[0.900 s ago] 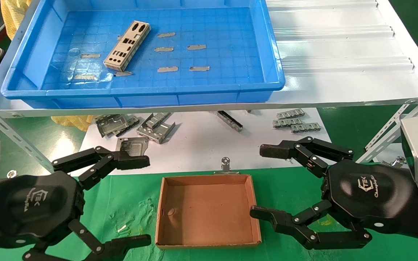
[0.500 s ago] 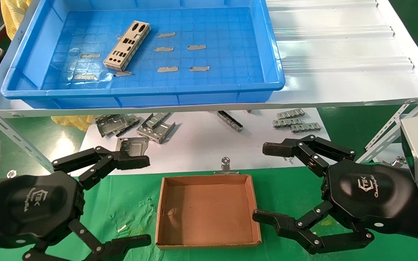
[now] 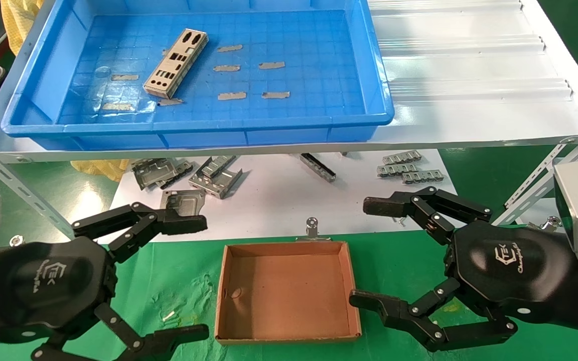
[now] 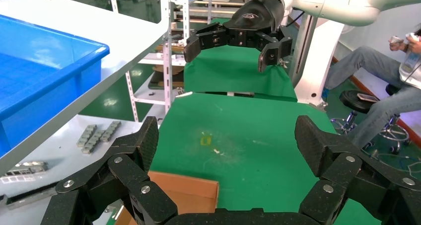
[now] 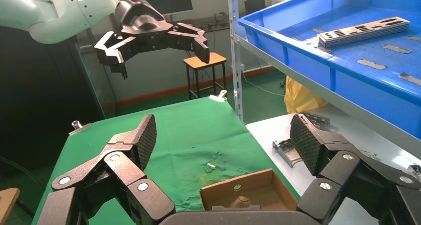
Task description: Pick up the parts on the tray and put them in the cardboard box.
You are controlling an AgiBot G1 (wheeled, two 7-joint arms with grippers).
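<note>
A stack of silvery punched metal parts (image 3: pixel 174 70) lies at a slant in the left half of the blue tray (image 3: pixel 379 90) on the white shelf; the stack also shows in the right wrist view (image 5: pixel 365 31). The brown cardboard box (image 3: pixel 286 293) sits empty on the green cloth, between my grippers; it also shows in the right wrist view (image 5: pixel 243 190). My left gripper (image 3: pixel 191 278) is open and empty, left of the box. My right gripper (image 3: pixel 367 253) is open and empty, right of the box.
Small grey tape strips (image 3: pixel 231 95) dot the tray floor. Chunky grey folded brackets (image 3: pixel 216 175) and small metal pieces (image 3: pixel 409 170) lie on the white sheet under the shelf. A metal clip (image 3: pixel 312 226) sits behind the box. Shelf uprights (image 3: pixel 8 175) flank both sides.
My right gripper has opened slightly wider. The left gripper, box and parts have not moved.
</note>
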